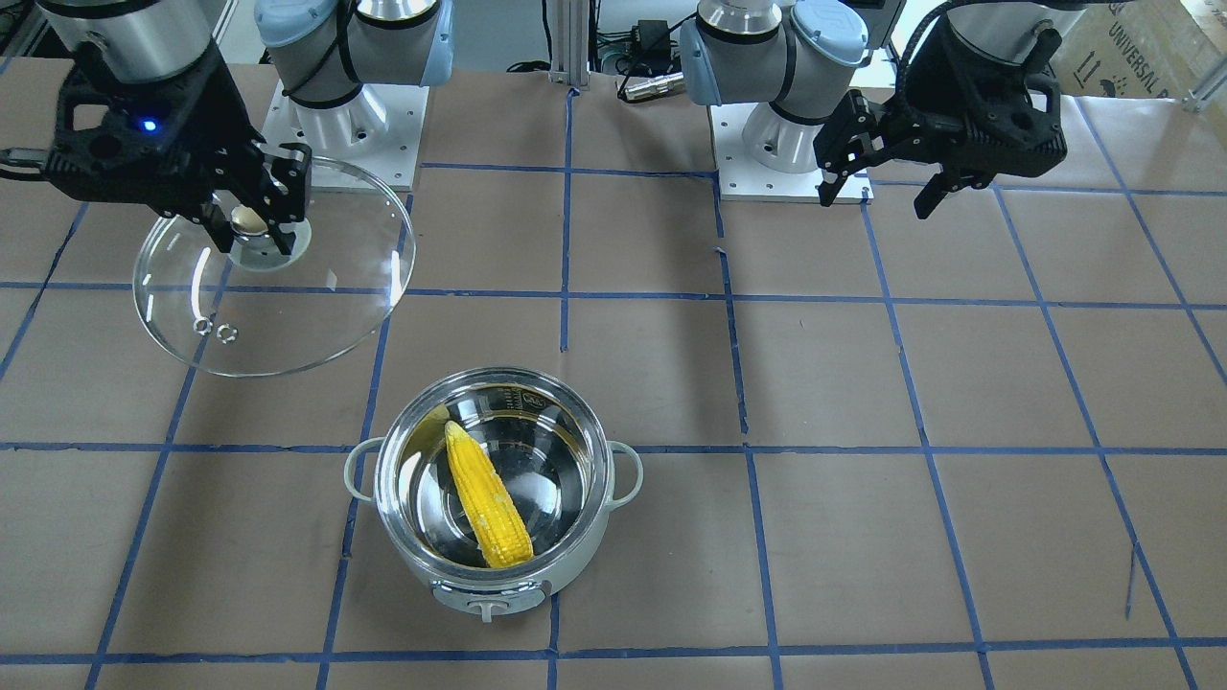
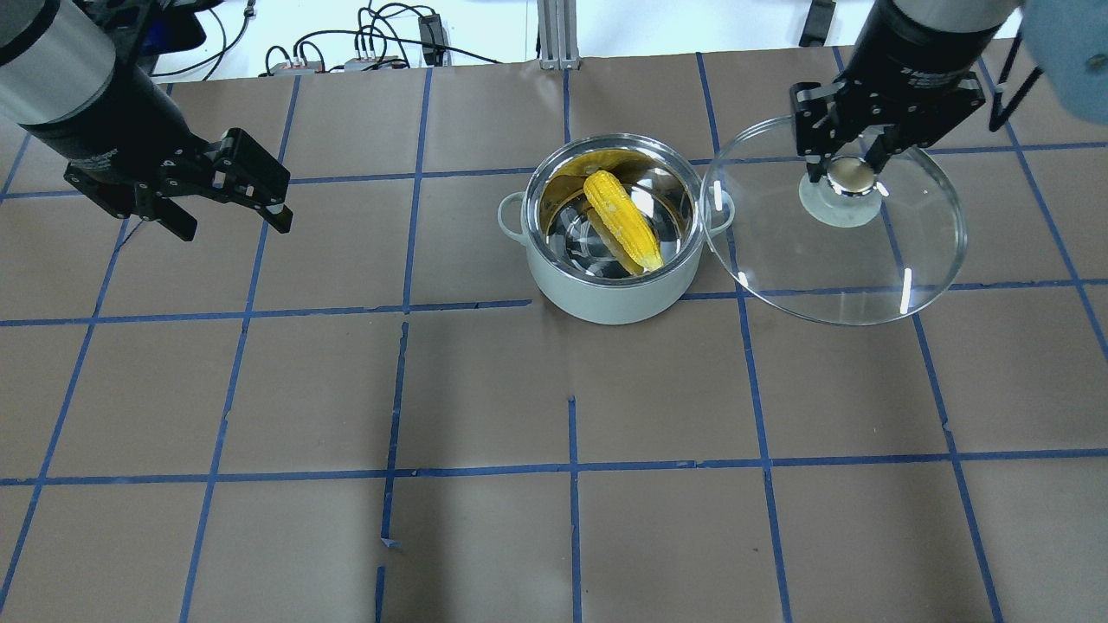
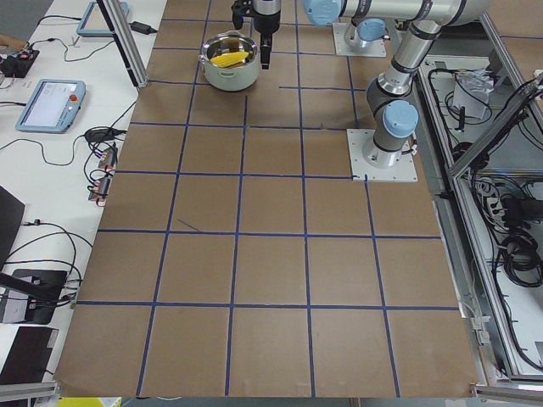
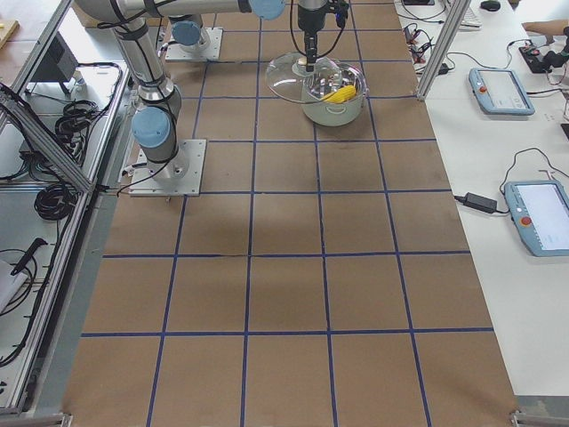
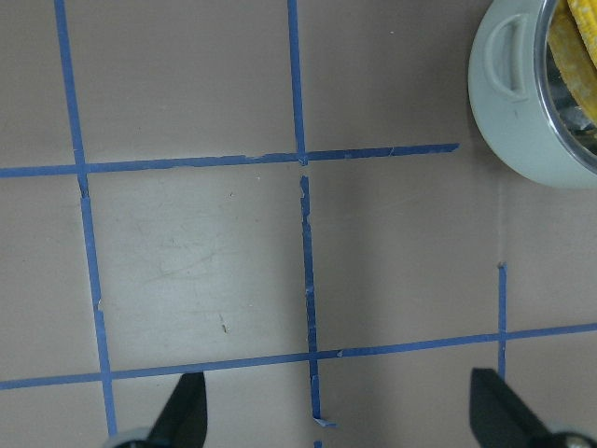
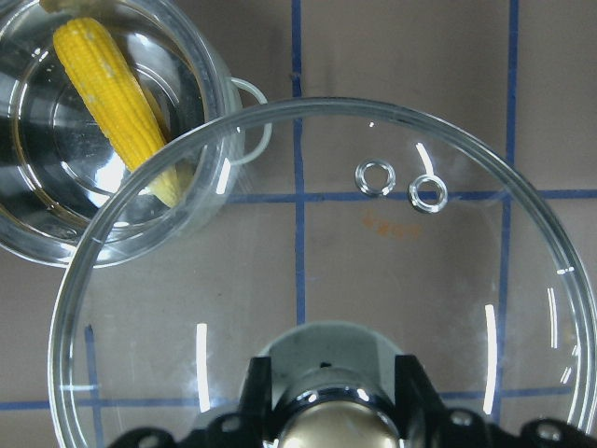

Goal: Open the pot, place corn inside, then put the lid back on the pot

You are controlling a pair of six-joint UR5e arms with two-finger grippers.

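The pale-green pot [image 1: 414, 537] stands open on the table, also in the overhead view [image 2: 606, 298]. The yellow corn [image 1: 487, 498] lies slanted inside it on the steel bottom [image 2: 623, 221]. My right gripper [image 2: 851, 173] is shut on the knob of the clear glass lid [image 2: 866, 260] and holds it in the air beside the pot. In the right wrist view the lid [image 6: 373, 280] overlaps the pot's rim [image 6: 37, 238] and the corn [image 6: 112, 93]. My left gripper [image 2: 229, 203] is open and empty, well off to the pot's other side.
The table is brown paper with a grid of blue tape [image 2: 571, 472]. The arm bases [image 1: 796, 144] stand at the robot's side of the table. Cables and boxes [image 2: 372, 52] lie beyond the far edge. In the left wrist view the pot [image 5: 522, 103] is at the upper right.
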